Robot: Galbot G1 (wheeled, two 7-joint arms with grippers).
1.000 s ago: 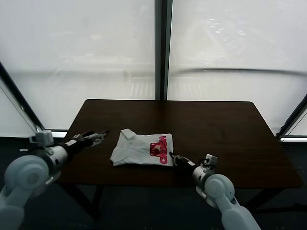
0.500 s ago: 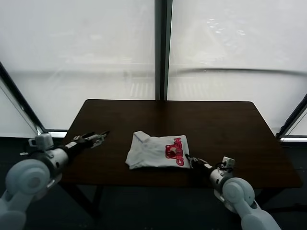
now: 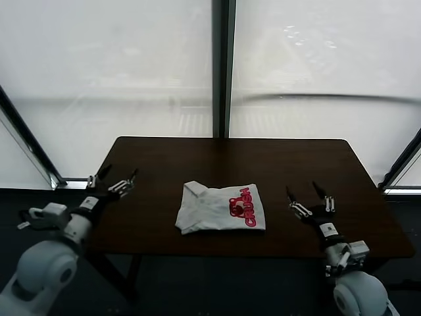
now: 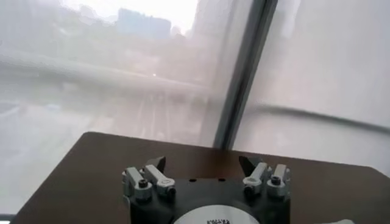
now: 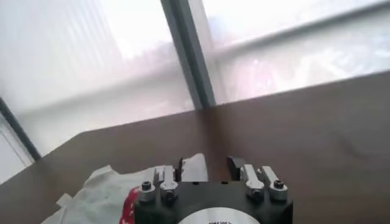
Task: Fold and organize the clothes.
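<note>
On the dark surface [image 3: 309, 164] the folded T-shirt [image 3: 220, 209] lay centred, left tool [image 3: 112, 179] and right tool [image 3: 308, 197] both spread, clear either side; best squared up by pinching edges evenly.

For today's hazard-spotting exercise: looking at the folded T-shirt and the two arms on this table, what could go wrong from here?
1. The T-shirt lies close to the table's near edge; a nudge might slide it off.
2. Its folds look loose and wrinkled, with the collar corner sticking up, so they may spring open.
3. The right claw stands open beside the shirt's printed end; moving back past it, a finger could snag the cloth. The left claw is open too, farther away.
</note>
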